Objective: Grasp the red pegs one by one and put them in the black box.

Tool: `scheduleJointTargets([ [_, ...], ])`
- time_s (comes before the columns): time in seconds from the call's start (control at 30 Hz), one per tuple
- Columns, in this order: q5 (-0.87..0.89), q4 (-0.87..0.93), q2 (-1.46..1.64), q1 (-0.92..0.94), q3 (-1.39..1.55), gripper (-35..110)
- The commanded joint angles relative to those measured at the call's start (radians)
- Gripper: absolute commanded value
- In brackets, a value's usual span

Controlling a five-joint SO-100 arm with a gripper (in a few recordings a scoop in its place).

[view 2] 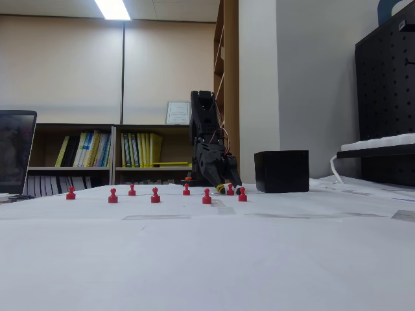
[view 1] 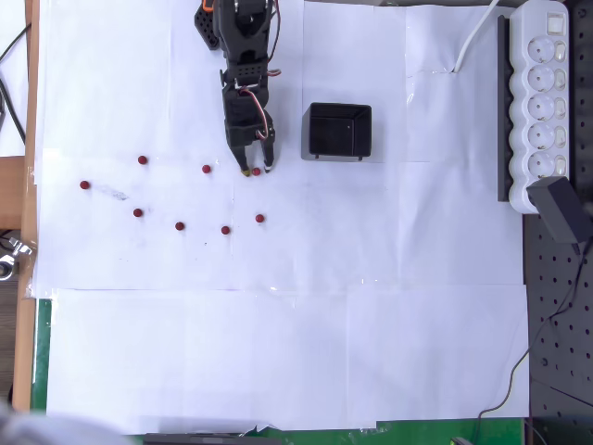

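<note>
Several red pegs stand scattered on the white paper, among them one at the far left (view 1: pixel 84 185), one in the middle (view 1: pixel 179 225) and one lower right (view 1: pixel 259 219); in the fixed view they form a low row (view 2: pixel 155 194). The black arm reaches down from the top, its gripper (view 1: pixel 256 168) (view 2: pixel 229 188) lowered to the paper and open. One red peg (view 1: pixel 257 171) (view 2: pixel 230 189) stands between the spread fingers; I see no contact. The black box (view 1: pixel 338 131) (view 2: pixel 281 172) stands just right of the gripper and looks empty inside.
A white power strip (view 1: pixel 542 97) on a black rail lies along the right edge, with a black adapter (view 1: pixel 562 209) and cables. A wooden table edge (view 1: pixel 31 139) runs down the left. A short strip of tape (view 1: pixel 113 193) lies near the leftmost peg.
</note>
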Motion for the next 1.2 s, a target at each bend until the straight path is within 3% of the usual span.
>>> scheduleJointTargets([
  [0.0, -0.009, -0.012, 0.02, -0.011, 0.038, 8],
  [0.33, -0.037, 0.015, 0.006, -0.008, 0.04, 0],
  [0.63, -0.109, 0.183, -0.138, 0.005, 0.06, 0],
  [0.73, -0.17, 0.419, -0.233, 0.015, 0.167, 0],
  [0.97, -0.423, 1.35, -0.364, -0.054, 0.712, 0],
  [1.17, -0.584, 1.845, -0.365, -0.172, 1.085, 0],
])
